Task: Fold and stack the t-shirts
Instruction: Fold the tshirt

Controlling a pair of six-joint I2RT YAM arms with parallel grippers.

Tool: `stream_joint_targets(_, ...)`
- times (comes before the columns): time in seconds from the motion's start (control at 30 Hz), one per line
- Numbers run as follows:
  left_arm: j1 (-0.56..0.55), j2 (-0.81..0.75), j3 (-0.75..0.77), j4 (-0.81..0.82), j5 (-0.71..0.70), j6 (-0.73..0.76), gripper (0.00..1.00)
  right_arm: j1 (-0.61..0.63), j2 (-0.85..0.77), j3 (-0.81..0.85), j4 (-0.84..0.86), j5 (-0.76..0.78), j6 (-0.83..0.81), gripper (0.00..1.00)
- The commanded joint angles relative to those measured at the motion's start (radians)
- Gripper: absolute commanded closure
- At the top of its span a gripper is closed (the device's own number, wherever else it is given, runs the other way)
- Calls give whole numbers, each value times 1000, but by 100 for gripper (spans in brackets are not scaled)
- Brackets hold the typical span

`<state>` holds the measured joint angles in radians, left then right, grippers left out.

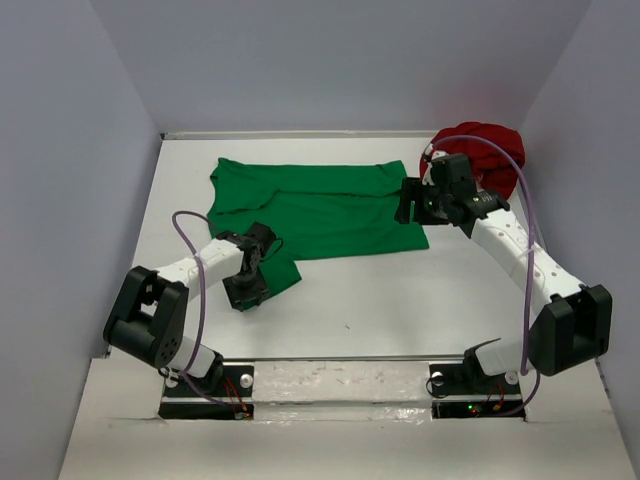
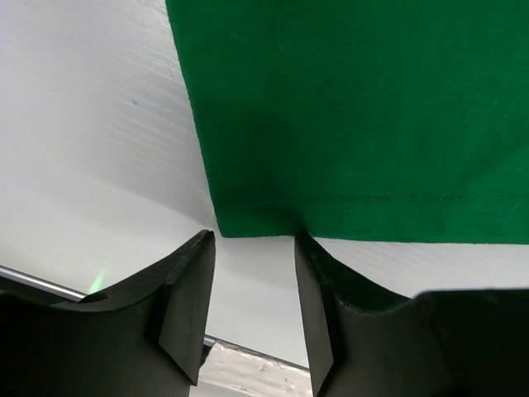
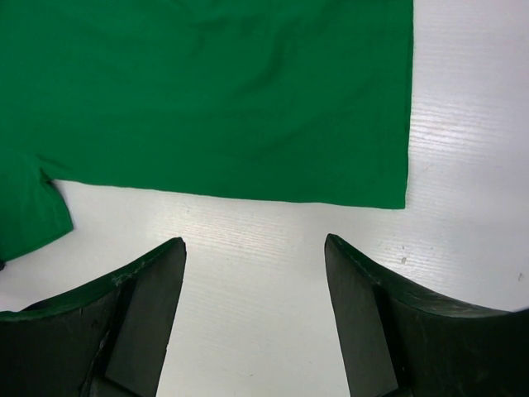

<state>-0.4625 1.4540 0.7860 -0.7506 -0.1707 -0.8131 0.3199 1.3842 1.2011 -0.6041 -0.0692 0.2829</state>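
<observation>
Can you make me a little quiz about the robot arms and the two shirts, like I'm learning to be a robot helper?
1. True or false: the red t-shirt is neatly folded.
2. Which shirt lies spread out on the table? A) green t-shirt B) red t-shirt C) both
3. Fill in: the left gripper and right gripper both have jaws ____.
Key: 1 false, the red t-shirt is bunched up. 2 A. 3 open.

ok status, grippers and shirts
Both open: left gripper at hem of bright green cloth t-shirt, right gripper empty. Dark red cloth t-shirt bunched far right. Nothing blocking.
</observation>
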Motion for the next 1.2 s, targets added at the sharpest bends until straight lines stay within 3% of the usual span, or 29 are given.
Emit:
stream_joint_targets(0.0,13,28,32,-7,-19,-9,49,-8,-37,8,43,-18,-16,26)
stream_joint_targets(0.4,19,86,42,13,-4,15,71,-18,-39,8,33,-12,-7,26)
stream_joint_targets(1.03,19,-20,30,-15,42,34,76,-18,26,-139,41,65,193,29)
stream_joint_targets(1.17,21,-41,36,-27,49,37,92,-18,39,-164,46,65,206,31)
